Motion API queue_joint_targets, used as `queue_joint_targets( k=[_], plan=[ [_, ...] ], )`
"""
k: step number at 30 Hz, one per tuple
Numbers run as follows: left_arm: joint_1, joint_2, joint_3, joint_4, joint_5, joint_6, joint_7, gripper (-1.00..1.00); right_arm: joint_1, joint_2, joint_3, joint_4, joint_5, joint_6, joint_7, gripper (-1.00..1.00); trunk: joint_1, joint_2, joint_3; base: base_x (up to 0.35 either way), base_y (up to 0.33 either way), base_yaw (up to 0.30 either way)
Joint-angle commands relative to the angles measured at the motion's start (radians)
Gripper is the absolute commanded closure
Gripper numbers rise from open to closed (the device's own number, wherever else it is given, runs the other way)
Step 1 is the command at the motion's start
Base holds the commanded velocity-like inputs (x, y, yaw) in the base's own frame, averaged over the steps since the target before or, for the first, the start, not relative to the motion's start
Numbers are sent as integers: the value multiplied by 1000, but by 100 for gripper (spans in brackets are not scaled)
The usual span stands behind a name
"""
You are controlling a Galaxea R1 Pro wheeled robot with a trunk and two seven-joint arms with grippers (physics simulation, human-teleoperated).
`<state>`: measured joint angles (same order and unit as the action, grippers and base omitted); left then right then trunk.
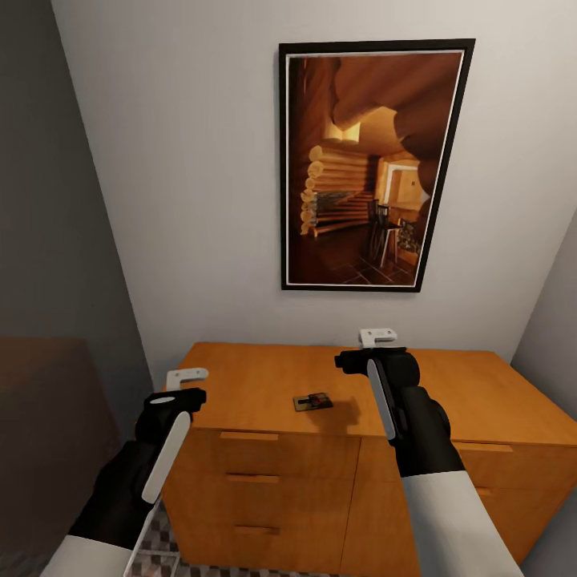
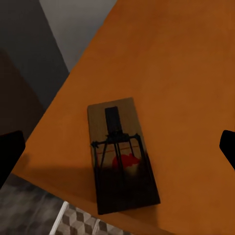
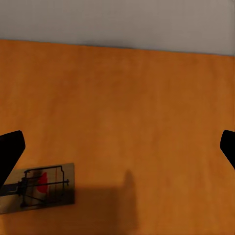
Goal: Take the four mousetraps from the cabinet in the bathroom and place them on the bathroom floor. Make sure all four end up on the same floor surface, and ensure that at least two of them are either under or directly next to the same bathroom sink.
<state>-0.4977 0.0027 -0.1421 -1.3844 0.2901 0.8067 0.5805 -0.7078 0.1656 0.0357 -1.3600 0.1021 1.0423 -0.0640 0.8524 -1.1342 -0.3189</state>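
Two mousetraps lie on the orange wooden cabinet (image 1: pixel 264 377). One mousetrap (image 1: pixel 312 401), a small dark board with a red spot, sits mid-top, and it appears again as the mousetrap (image 3: pixel 39 188) beside my right gripper. My right gripper (image 1: pixel 375 346) hovers open above the top, to the right of and behind that trap. A second mousetrap (image 2: pixel 122 156) lies at the cabinet's left front edge, directly beneath my open left gripper (image 1: pixel 184 385). Cube-patterned floor (image 2: pixel 78 223) shows past that edge. The sink is out of view.
The cabinet has several drawers (image 1: pixel 248 481) on its front and stands against a white wall with a framed picture (image 1: pixel 369 168). A dark brown block (image 1: pixel 40 433) stands to the left, and a grey wall closes in on the right.
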Motion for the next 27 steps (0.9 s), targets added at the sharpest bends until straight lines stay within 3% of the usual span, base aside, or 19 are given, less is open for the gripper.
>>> queue_joint_targets(
  k=[1, 27],
  plan=[
    [-1, 0, 0, 0, 10, 2, 9, -100, -1, 0, 1, 0, 6, 5, 1, -100, 0, -1, -1, 0, 0, 0],
    [-1, -6, 4, 43, 13, -4, 11, -100, -1, -3, 1, 4, 7, 5, 1, -100, 0, -1, -1, 0, 0, 0]
  ],
)
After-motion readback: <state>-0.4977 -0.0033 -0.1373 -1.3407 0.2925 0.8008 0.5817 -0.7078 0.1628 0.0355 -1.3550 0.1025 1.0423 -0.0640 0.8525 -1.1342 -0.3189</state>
